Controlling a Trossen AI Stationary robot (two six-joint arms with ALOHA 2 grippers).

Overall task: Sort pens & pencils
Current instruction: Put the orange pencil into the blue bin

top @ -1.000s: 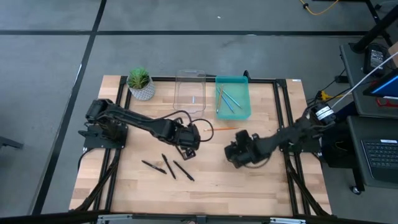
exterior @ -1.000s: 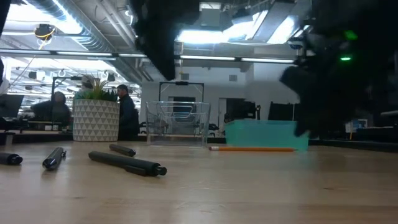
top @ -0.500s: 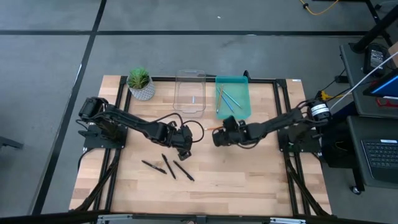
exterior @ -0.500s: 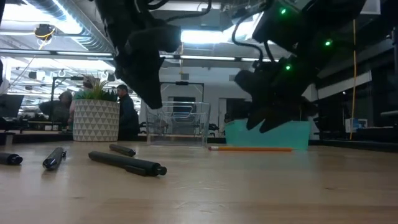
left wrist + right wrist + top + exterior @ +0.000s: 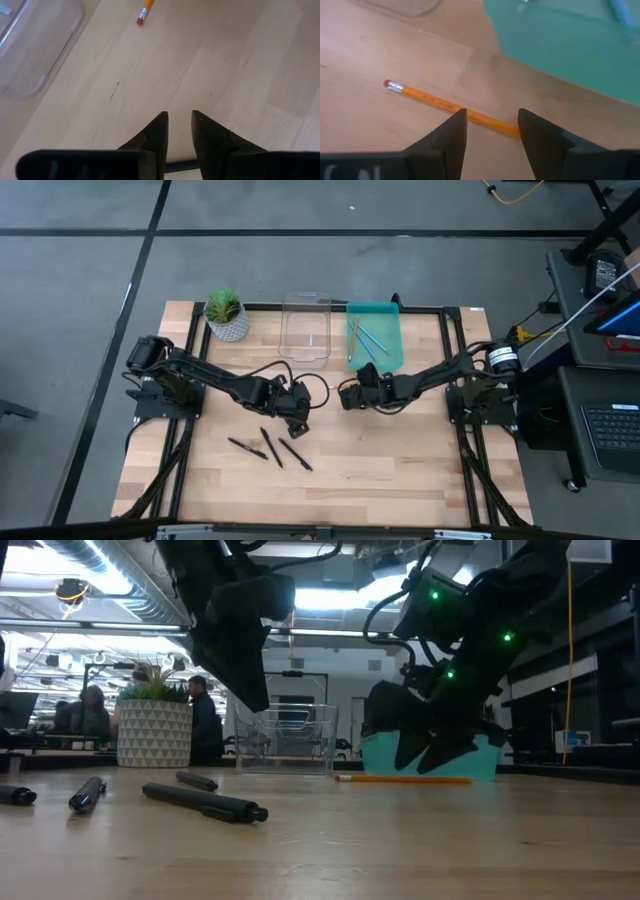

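An orange pencil [image 5: 430, 101] lies flat on the wooden table [image 5: 400, 450], just in front of the teal tray [image 5: 375, 340]. My right gripper [image 5: 492, 114] hangs open low over it, the shaft running across the gap from under one finger to the other; in the low view the tips [image 5: 420, 755] stand just above the pencil [image 5: 400, 779]. My left gripper [image 5: 179, 114] hovers over bare wood left of the pencil's eraser end [image 5: 144, 14], its fingers a little apart with nothing between them. Black pens [image 5: 270, 447] lie loose on the table nearer the front.
A clear tray [image 5: 305, 328] stands at the back beside the teal tray, which holds light blue and orange pencils [image 5: 368, 340]. A potted plant [image 5: 226, 315] is at the far left. The two grippers [image 5: 300, 405] [image 5: 348, 393] are close together at mid-table.
My right gripper has swung from the table's right toward the left and far side, stopping over the orange pencil, still open. My left gripper has come down a little toward the table. The pencil and the pens have not moved.
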